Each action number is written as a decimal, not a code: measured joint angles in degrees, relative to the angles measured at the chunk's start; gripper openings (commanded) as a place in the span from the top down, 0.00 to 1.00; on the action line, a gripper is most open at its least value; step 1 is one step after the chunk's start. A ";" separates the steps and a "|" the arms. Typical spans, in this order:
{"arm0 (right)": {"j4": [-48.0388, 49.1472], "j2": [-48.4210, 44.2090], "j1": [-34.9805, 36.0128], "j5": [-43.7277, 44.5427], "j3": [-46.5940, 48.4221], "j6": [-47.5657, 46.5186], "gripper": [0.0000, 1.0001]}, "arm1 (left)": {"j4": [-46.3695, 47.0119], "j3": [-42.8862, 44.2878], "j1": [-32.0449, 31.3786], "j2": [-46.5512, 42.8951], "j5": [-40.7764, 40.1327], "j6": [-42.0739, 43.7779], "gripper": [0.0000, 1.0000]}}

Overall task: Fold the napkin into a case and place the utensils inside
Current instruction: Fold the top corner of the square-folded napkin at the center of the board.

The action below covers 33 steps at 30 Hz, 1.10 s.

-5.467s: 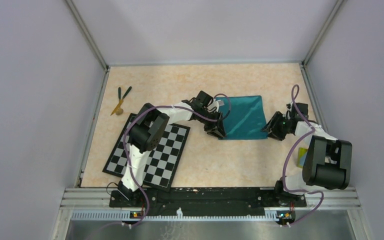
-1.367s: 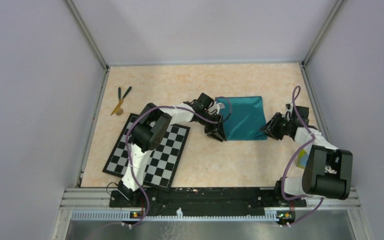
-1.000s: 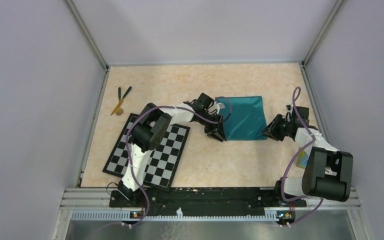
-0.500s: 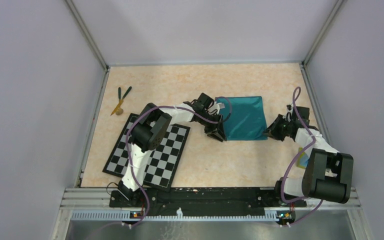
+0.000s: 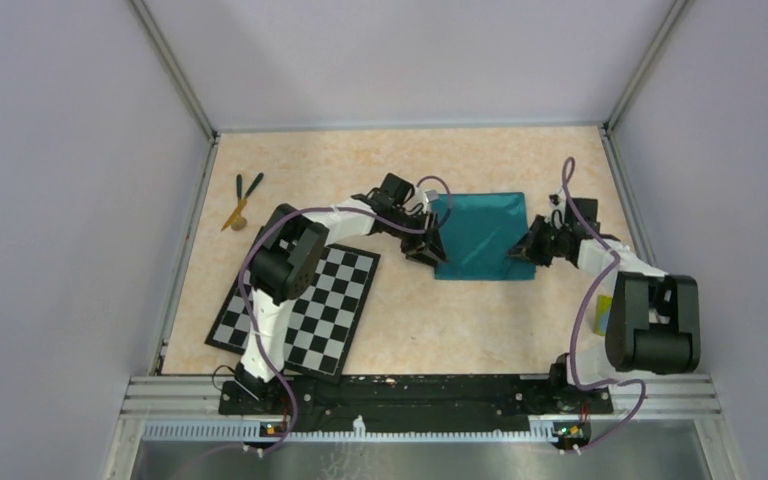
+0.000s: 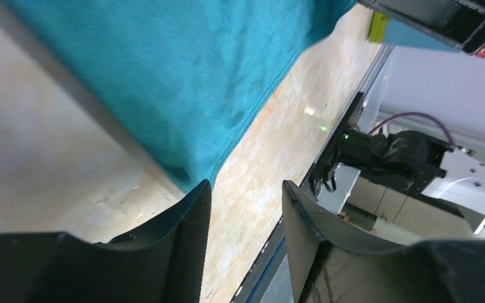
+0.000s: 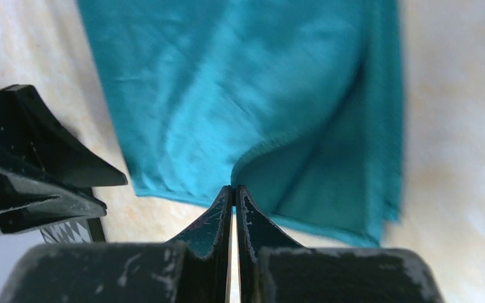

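Note:
The teal napkin (image 5: 480,235) lies folded on the tan tabletop, with its near edge between my two grippers. My right gripper (image 5: 522,250) is at the napkin's near right corner. In the right wrist view its jaws (image 7: 234,187) are pressed together on a raised fold of the top layer of the napkin (image 7: 240,95). My left gripper (image 5: 430,250) is at the near left corner. In the left wrist view it (image 6: 246,189) stands open with only table between the fingers, and the napkin (image 6: 164,76) ends just beyond its left fingertip. The utensils (image 5: 242,200), two with dark green handles and tan heads, lie far left near the wall.
A black-and-white checkerboard mat (image 5: 295,310) lies at the near left, under the left arm. A yellow and blue block (image 5: 605,315) sits by the right arm's base. Metal rails (image 5: 185,240) edge the table, with walls on three sides.
The right gripper slid left onto the napkin's near right corner and shut on its top layer. The left gripper opened wider and drew slightly back to the left.

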 measured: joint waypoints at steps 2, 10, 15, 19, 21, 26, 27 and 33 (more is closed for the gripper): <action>1.20 3.26 3.02 -0.55 3.63 0.72 1.00 | 1.14 -0.37 1.68 -0.46 0.55 -0.85 0.53; 7.34 20.41 13.84 -2.08 20.22 5.35 1.00 | 3.28 -2.29 3.04 -0.33 1.05 -2.93 0.63; 10.36 29.97 17.00 -3.21 28.70 9.33 1.00 | 3.54 -3.26 2.40 0.24 0.76 -3.61 0.69; 12.20 35.17 17.49 -3.78 33.27 11.98 1.00 | 3.56 -4.24 2.40 0.46 -0.02 -4.11 0.73; 13.00 36.79 17.57 -3.78 34.69 12.98 1.00 | 3.58 -4.52 2.40 0.46 -0.61 -4.28 0.75; 13.75 39.17 17.59 -3.85 37.55 14.36 1.00 | 3.56 -4.81 2.38 0.46 -1.36 -4.57 0.82; 13.92 39.60 17.59 -3.93 38.10 14.49 1.00 | 3.56 -4.81 2.38 0.46 -1.55 -4.63 0.83; 14.58 41.44 17.64 -4.37 39.82 15.41 1.00 | 3.32 -4.81 2.32 0.46 -2.38 -4.68 0.88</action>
